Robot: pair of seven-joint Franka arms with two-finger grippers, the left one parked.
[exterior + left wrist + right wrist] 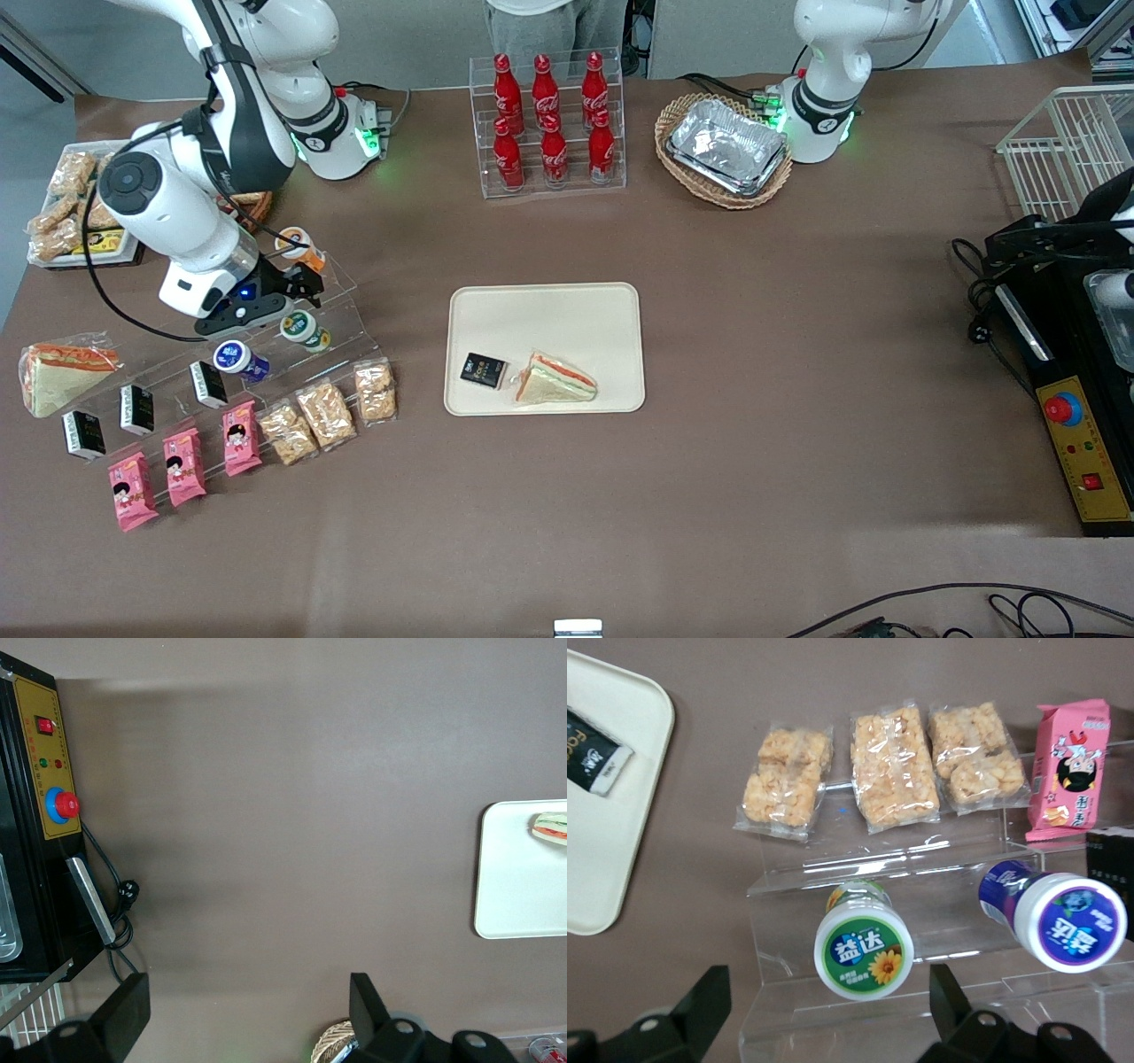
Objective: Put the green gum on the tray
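The green gum (863, 950) lies on its side on the clear stepped stand (921, 930), beside the blue-lidded bottle (1056, 914), with the gripper (819, 1028) hovering just above it, fingers spread wide and empty, well apart from the cream tray (545, 310).

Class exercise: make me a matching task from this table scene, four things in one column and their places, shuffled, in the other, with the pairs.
1 green gum
2 sandwich
3 foil trays
4 gripper

A in the wicker basket
B over the clear stand, fingers open
C lying on the clear stand
D on the tray

Pairs: 1-C, 2-D, 3-A, 4-B
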